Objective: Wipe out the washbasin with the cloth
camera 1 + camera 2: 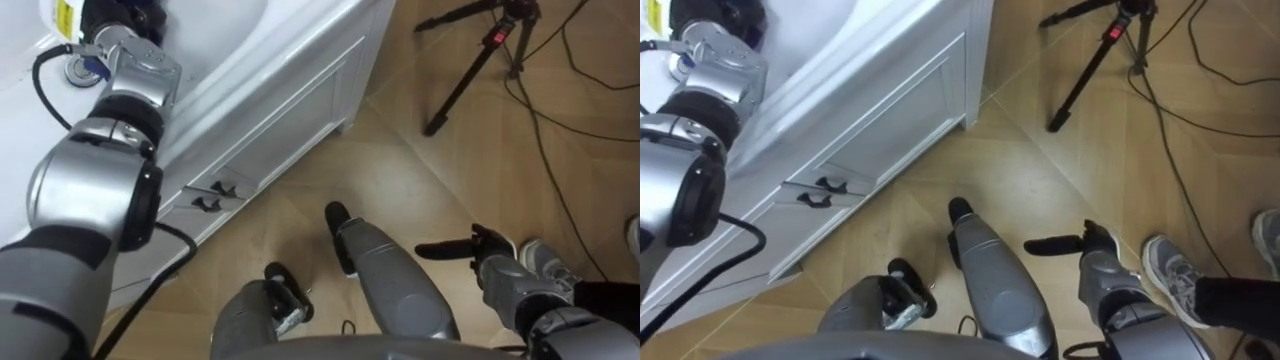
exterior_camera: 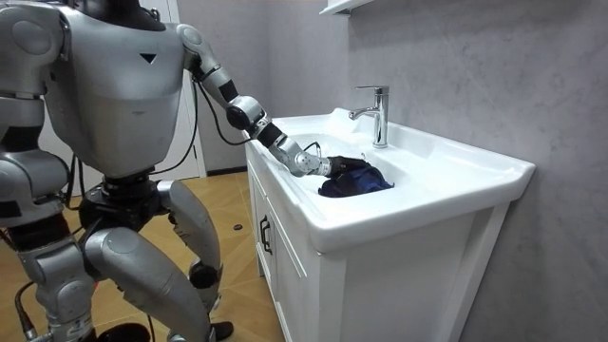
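There is one white basin (image 2: 456,176), with one tap (image 2: 375,114) and one dark blue cloth (image 2: 353,179). The one cabinet (image 1: 290,100) under it has two black handles (image 1: 222,188). There is also one tripod (image 1: 480,60), and two robot hands: one left hand (image 2: 306,161) and one right hand (image 1: 495,255).

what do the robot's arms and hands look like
The left arm is made of rounded silver-grey shells with black joints, and a black cable loops beside its wrist. The left hand is black. The right hand is black, on a ribbed silver-grey wrist.
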Controlling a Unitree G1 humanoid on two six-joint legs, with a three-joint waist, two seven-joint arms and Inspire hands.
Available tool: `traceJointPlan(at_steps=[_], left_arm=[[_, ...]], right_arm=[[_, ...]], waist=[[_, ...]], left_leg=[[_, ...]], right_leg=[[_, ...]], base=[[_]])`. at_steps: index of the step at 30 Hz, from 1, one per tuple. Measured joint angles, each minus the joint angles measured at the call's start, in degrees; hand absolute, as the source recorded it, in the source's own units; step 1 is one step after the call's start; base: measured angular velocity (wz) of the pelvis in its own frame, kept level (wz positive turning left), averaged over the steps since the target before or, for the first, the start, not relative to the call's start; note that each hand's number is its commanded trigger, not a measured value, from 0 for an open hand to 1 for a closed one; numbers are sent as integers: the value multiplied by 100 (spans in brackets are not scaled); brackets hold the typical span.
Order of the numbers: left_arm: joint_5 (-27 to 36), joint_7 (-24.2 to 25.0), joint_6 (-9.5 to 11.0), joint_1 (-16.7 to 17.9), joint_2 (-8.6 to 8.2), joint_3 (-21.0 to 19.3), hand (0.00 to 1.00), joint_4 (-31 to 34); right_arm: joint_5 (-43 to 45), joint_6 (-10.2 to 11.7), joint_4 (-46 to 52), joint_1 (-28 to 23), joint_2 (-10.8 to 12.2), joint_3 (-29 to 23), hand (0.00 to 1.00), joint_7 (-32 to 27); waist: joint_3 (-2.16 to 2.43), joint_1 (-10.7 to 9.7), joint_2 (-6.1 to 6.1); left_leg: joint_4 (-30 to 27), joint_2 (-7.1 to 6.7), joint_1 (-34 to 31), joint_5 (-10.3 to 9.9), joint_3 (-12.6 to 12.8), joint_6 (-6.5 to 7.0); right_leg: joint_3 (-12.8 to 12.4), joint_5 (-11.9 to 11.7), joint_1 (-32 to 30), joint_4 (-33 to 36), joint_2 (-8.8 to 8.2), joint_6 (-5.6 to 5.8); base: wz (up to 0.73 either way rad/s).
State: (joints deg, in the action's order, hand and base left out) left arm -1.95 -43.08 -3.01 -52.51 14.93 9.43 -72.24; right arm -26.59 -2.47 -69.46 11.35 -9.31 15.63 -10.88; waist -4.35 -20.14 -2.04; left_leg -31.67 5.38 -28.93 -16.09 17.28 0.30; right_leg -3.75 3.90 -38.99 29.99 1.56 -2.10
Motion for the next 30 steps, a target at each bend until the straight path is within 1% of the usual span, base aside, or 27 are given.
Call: traceJointPlan(at_steps=[1,4,6,9,11,12,13,15,17,19,21,23,24,25,26,27,28,29,30], left_arm=[[0,-34,2,0,-22,0,100,38],[2,-118,5,-1,-65,2,100,131],[6,-195,7,-28,-73,3,100,140],[21,-348,16,-123,-72,-1,100,139],[21,-395,96,-125,-71,0,100,139],[17,-401,117,-125,-72,1,100,139],[16,-404,180,-129,-72,7,100,139],[17,-425,245,-130,-61,57,100,138],[19,-463,300,-129,-12,194,100,132],[20,-475,341,-129,4,291,100,122],[19,-476,391,-130,16,339,100,71],[21,-425,552,-129,30,317,100,-66],[21,-394,588,-129,39,317,100,-94],[40,-338,623,-129,61,320,100,-114],[78,-266,715,-129,110,365,100,-193],[75,-227,745,-118,148,390,100,-220],[74,-126,838,-89,230,412,100,-317],[76,-58,856,-28,310,422,100,-346],[82,-13,862,5,348,430,100,-351]], right_arm=[[-12,1,50,-61,-1,-2,0,10],[-10,2,34,-162,-38,1,0,86],[-8,5,-43,-187,-82,1,0,103],[52,-8,-198,-229,-172,-2,0,110],[165,-5,-234,-355,-261,0,0,132],[199,-4,-276,-372,-280,1,0,148],[227,-5,-345,-400,-318,5,0,179],[261,-14,-438,-429,-371,8,0,219],[373,-15,-439,-480,-440,8,0,229],[398,-20,-434,-476,-455,8,0,228],[444,-25,-420,-452,-457,22,0,224],[449,-18,-408,-414,-451,55,0,224],[451,-19,-408,-398,-446,61,0,224],[451,-26,-407,-368,-440,70,0,223],[465,-69,-406,-331,-438,72,0,220],[468,-76,-404,-320,-438,71,0,216],[500,-77,-404,-308,-437,72,0,199],[557,-82,-405,-299,-437,75,0,162],[565,-90,-406,-300,-437,77,0,142]], waist=[[0,-2,1],[0,-8,1],[5,-24,8],[6,-102,12],[4,-177,18],[5,-180,20],[1,-203,26],[-4,-212,34],[-8,-222,41],[-19,-222,58],[-20,-221,60],[-20,-184,62],[-20,-182,63],[-19,-166,70],[-18,-159,71],[-18,-144,72],[-20,-122,88],[-19,-117,88],[-19,-110,88]], left_leg=[[-7,-1,1,-26,2,30],[-8,-9,-5,-31,31,32],[-9,-27,-9,-38,86,44],[-39,-61,-59,-49,93,70],[-200,-29,-76,-141,68,92],[-238,-18,-77,-165,72,87],[-287,-14,-79,-206,78,77],[-327,-8,-83,-234,105,90],[-377,-5,-116,-254,112,110],[-421,1,-133,-273,116,120],[-444,2,-136,-285,120,123],[-453,12,-121,-296,142,126],[-453,12,-117,-296,143,126],[-453,11,-115,-295,142,128],[-452,14,-111,-295,145,125],[-448,15,-109,-295,151,125],[-434,13,-93,-293,173,122],[-427,14,-100,-289,174,115],[-427,18,-104,-288,174,112]], right_leg=[[-5,1,-1,0,1,1],[-16,2,-16,-7,-10,18],[-66,20,-60,56,-21,44],[-89,36,-123,105,-45,66],[-81,94,-122,210,-29,81],[-87,109,-122,235,-20,84],[-96,139,-129,285,-19,96],[-101,147,-140,308,-25,103],[-85,149,-172,344,-42,106],[-88,157,-181,373,-43,114],[-90,158,-182,378,-41,118],[-87,156,-181,386,-41,115],[-87,156,-181,388,-42,114],[-86,156,-181,396,-43,113],[-89,155,-179,394,-38,111],[-87,156,-179,397,-40,108],[-89,159,-179,404,-44,101],[-87,159,-178,404,-43,95],[-83,160,-178,406,-42,90]], base=[[0],[-1],[-5],[-1],[-2],[-5],[-5],[-6],[-3],[0],[-2],[-6],[0],[0],[0],[-5],[-5],[-4],[0]])
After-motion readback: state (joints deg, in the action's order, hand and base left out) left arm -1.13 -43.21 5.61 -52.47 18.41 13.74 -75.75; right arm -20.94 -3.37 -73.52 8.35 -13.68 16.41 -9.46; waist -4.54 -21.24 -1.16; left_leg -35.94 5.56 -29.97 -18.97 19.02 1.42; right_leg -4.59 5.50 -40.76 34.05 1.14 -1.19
